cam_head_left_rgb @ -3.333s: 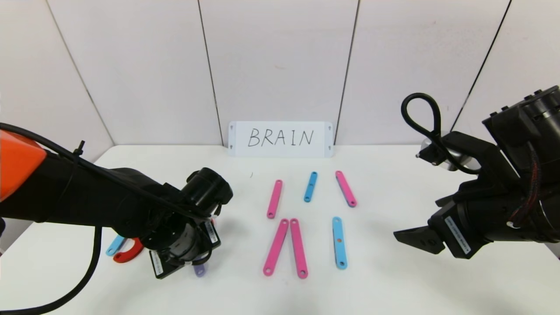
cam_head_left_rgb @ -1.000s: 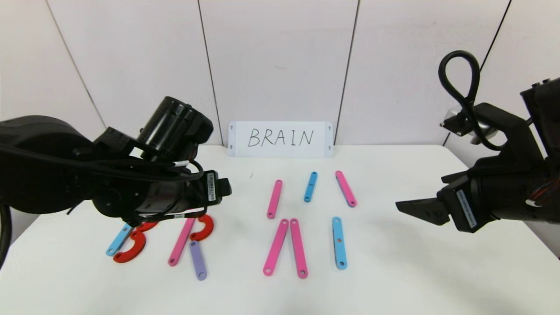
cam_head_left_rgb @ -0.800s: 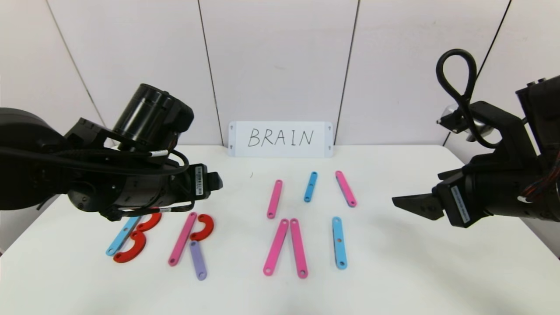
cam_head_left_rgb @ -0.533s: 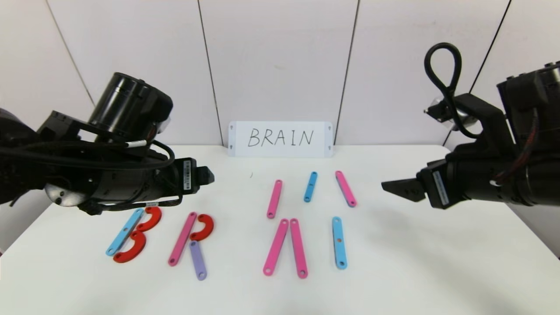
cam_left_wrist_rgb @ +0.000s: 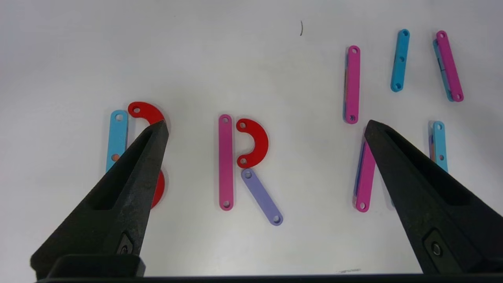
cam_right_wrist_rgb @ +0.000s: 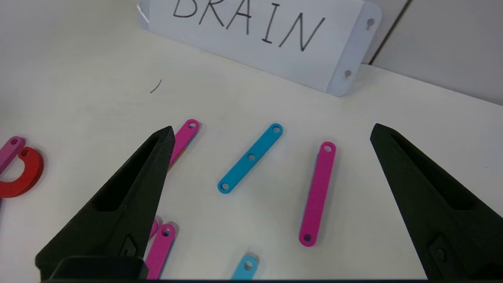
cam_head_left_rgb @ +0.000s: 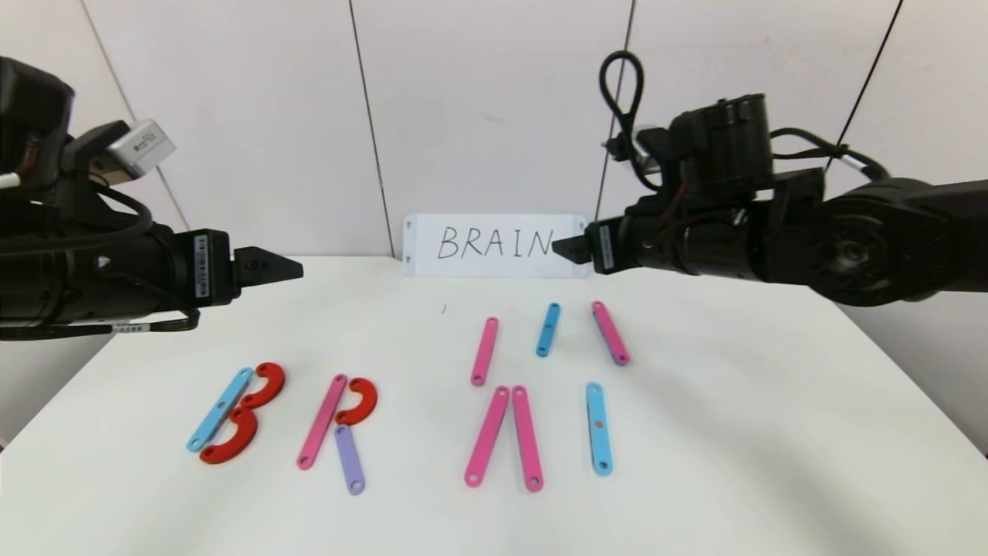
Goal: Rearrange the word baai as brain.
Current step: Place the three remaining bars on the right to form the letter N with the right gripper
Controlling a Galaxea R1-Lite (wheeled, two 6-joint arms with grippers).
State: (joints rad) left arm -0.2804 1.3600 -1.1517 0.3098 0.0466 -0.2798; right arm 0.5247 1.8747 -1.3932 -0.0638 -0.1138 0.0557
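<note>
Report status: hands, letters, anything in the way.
Left hand open, raised at table's left. Right hand open, high over the loose strips near the card. B and R built; rest unfinished. Nothing in the way.

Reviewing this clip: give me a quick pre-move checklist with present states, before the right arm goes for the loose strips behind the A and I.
1. Right gripper open and empty: ok, fingers spread wide in its wrist view.
2. Left gripper out of the way: ok, open, raised above the table's left side.
3. B and R formed: ok.
4. A finished: not ok, the two pink legs have no crossbar.
5. N formed: not ok; the short blue strip and two pink strips lie apart.
6. Strips free to pick: cannot tell; a blue edge shows under the right-hand pink one.
</note>
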